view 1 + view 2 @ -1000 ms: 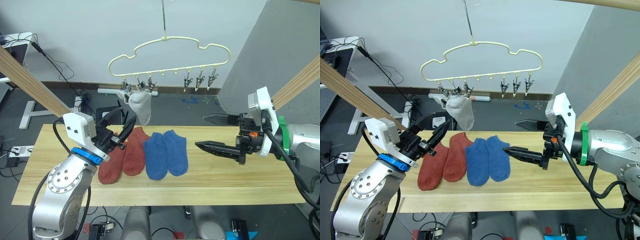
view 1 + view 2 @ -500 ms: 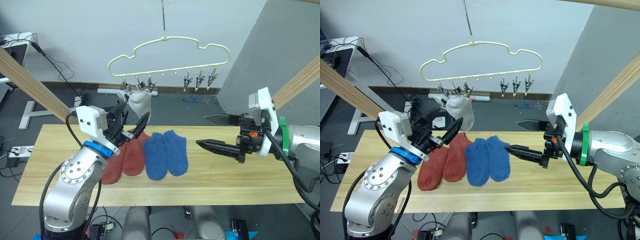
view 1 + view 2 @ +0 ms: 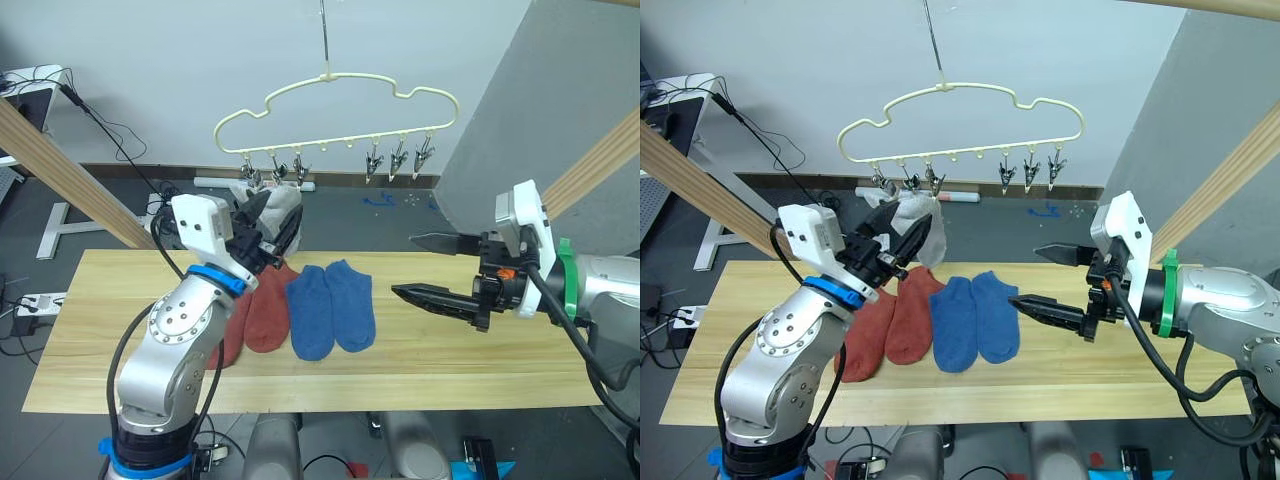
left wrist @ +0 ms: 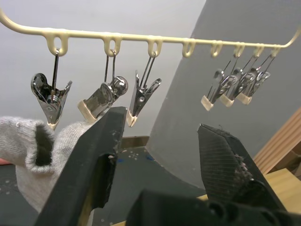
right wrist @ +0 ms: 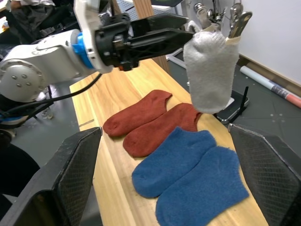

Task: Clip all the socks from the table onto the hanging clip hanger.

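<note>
Currently our left gripper [image 3: 266, 222] is raised beside the grey sock [image 3: 921, 226] hanging from the clip hanger [image 3: 336, 103], fingers spread and gripping nothing. Our right gripper [image 3: 428, 267] hovers over the table [image 3: 420, 355], its fingers likewise parted and empty. Two rust-red socks [image 3: 268, 310] and two blue socks [image 3: 332, 306] lie side by side on the wood.

I get bright, even indoor light with no glare. Shadows on the surface [image 3: 420, 370] are soft and faint. Both head views are sharp edge to edge. In my left wrist view the near fingers [image 4: 89, 169] are slightly soft; the clips stay crisp.
</note>
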Tool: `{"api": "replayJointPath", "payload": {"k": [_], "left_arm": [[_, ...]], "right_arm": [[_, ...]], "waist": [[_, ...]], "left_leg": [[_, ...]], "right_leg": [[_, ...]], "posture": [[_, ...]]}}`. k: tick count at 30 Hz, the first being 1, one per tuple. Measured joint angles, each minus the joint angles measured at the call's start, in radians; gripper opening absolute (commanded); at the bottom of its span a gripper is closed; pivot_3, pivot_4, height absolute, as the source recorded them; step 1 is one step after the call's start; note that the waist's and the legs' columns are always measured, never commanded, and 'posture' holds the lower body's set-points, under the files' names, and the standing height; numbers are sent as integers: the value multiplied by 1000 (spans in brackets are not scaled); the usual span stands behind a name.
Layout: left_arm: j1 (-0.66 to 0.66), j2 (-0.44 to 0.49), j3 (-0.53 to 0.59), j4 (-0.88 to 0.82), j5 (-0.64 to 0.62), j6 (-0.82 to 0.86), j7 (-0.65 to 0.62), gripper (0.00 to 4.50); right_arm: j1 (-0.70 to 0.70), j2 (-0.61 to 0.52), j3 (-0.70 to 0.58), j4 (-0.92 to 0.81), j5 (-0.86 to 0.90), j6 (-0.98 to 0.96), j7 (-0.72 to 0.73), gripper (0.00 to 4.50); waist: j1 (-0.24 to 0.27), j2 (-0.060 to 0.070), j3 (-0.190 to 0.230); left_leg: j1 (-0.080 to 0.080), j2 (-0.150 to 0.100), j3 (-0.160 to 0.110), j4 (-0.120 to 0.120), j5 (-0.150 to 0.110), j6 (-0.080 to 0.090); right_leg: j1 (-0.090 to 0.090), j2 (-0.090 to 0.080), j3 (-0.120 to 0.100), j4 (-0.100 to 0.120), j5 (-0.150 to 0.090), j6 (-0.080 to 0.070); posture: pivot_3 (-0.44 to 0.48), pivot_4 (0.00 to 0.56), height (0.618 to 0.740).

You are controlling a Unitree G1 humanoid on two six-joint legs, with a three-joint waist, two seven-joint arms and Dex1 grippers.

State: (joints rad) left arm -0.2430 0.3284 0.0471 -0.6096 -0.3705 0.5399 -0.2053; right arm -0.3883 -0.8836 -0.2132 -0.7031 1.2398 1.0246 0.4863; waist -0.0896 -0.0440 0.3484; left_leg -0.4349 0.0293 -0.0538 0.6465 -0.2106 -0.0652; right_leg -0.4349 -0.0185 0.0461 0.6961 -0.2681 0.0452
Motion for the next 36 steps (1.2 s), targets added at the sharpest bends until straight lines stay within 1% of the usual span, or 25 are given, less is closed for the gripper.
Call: {"api": "replayJointPath", "payload": {"k": [2,11,17,23,30,33,34,36], "left_arm": [[-8,-3,-2,1,4,0,0,1262],[-56,-22,-20,43,56,26,29,1262],[-89,-41,-25,78,67,26,27,1262],[-149,-59,-42,154,88,19,18,1262],[-162,-63,-42,182,109,15,18,1262],[-162,-70,-39,182,100,16,15,1262],[-162,-70,-38,182,98,18,14,1634],[-162,-69,-38,181,98,20,15,2089]], "right_arm": [[8,-3,0,-1,2,-1,-9,4500],[21,-13,0,-21,40,-14,-54,4500],[26,-18,0,-25,55,-18,-79,4500],[39,-21,0,-40,80,-26,-115,4500],[57,-42,-1,-48,107,-39,-145,4500],[59,-47,-1,-53,117,-50,-155,4500],[59,-50,-1,-54,118,-53,-158,4500],[61,-52,-1,-57,119,-57,-161,4500]], "waist": [[0,0,0],[-5,0,0],[-11,0,0],[-18,0,0],[-26,0,0],[-26,0,0],[-26,0,0],[-26,0,0]], "left_leg": [[0,0,0,0,0,0],[0,0,0,0,0,0],[0,0,0,-1,0,0],[-1,0,1,-1,0,0],[-1,0,1,-2,0,0],[-1,0,1,-2,0,0],[-1,0,1,-2,0,0],[-1,0,1,-2,0,0]], "right_leg": [[0,0,0,0,0,0],[0,0,0,-1,-2,3],[0,0,0,-1,-2,3],[0,0,0,-3,-2,4],[0,0,1,-6,-1,4],[0,0,1,-6,-1,4],[1,0,1,-7,-1,4],[1,0,1,-7,-1,5]], "posture": [[-244,350,740],[-264,351,740],[-276,354,740],[-299,359,740],[-304,362,740],[-302,364,740],[-296,365,740],[-296,365,740]]}}
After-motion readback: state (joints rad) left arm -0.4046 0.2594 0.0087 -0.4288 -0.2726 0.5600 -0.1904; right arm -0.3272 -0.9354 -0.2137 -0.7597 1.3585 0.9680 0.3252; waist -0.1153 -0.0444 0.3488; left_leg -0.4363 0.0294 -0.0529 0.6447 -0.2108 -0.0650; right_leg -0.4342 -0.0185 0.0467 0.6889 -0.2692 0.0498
